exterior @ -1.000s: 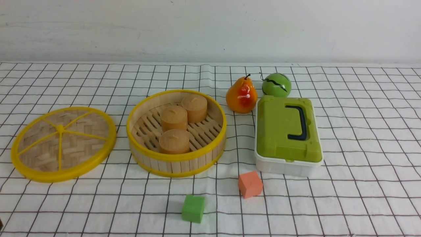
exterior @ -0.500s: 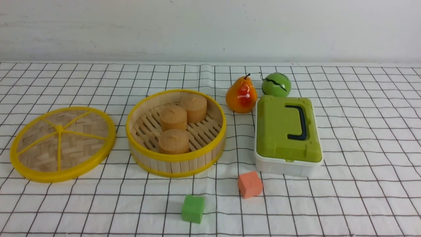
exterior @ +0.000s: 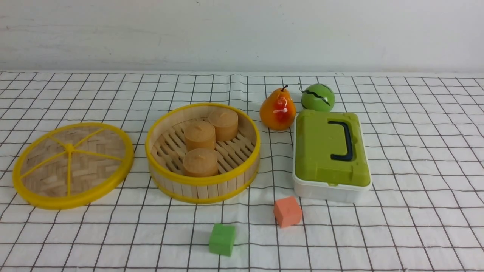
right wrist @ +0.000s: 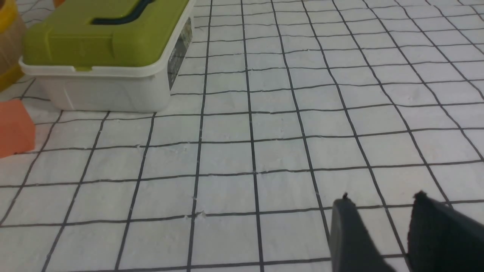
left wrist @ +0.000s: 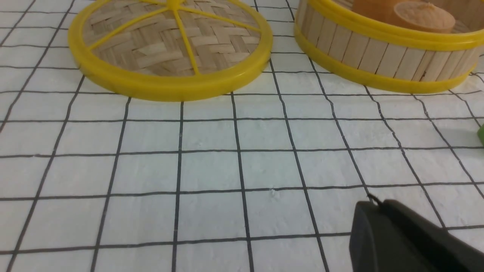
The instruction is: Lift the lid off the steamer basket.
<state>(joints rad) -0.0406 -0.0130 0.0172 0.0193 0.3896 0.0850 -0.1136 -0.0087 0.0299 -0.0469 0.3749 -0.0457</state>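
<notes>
My left gripper (left wrist: 382, 226) is closed on nothing, low over the desk (left wrist: 242, 166); my right gripper (right wrist: 382, 226) stands slightly parted, also empty. I judge the job done: the lid (exterior: 73, 164) lies flat on the desk at nine o'clock from the steamer basket (exterior: 203, 152), just beside it but apart. What remains is parking both arms clear without nudging either. The lid is round, with no long axis; its spokes face up.

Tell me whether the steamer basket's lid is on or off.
Off. The lid lies flat on the cloth beside the steamer basket, apart from it, and three buns show inside the open basket.
</notes>
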